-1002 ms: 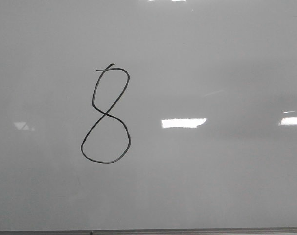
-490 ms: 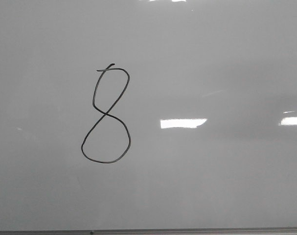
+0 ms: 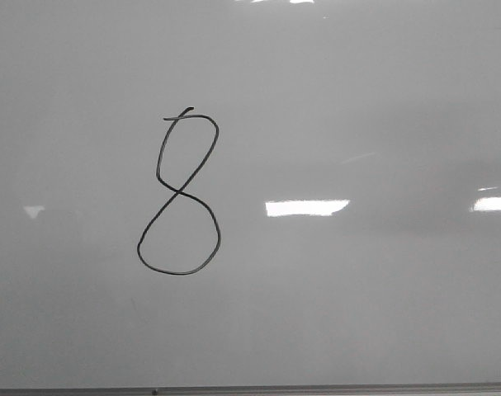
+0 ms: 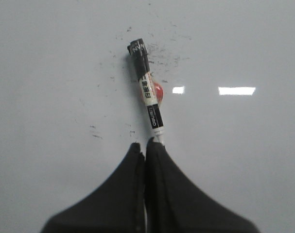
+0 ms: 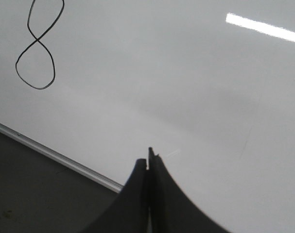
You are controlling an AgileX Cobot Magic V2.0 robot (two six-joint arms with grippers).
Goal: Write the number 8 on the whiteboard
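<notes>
A black hand-drawn number 8 point(image 3: 178, 191) stands left of centre on the glossy pale whiteboard point(image 3: 357, 99); neither gripper shows in the front view. The left wrist view has my left gripper point(image 4: 145, 144) shut on the end of a marker point(image 4: 148, 92), a white labelled barrel with a black tip that lies over the whiteboard point(image 4: 244, 145). A small red spot point(image 4: 158, 91) sits beside the barrel. My right gripper point(image 5: 147, 158) is shut with nothing in it, above the whiteboard point(image 5: 186, 73) near its edge, well away from the number 8 point(image 5: 36, 40).
A thin grey edge strip point(image 3: 316, 388) bounds the board at the front; in the right wrist view the edge strip point(image 5: 55, 156) has a dark surface point(image 5: 30, 194) beyond it. Faint ink smudges point(image 4: 162, 53) dot the board by the marker tip. Bright glare patches point(image 3: 306, 207) lie on the board.
The 8 is unchanged. Only the glare patches shift slightly: the middle one widens to the left and the faint left one fades, then returns.
</notes>
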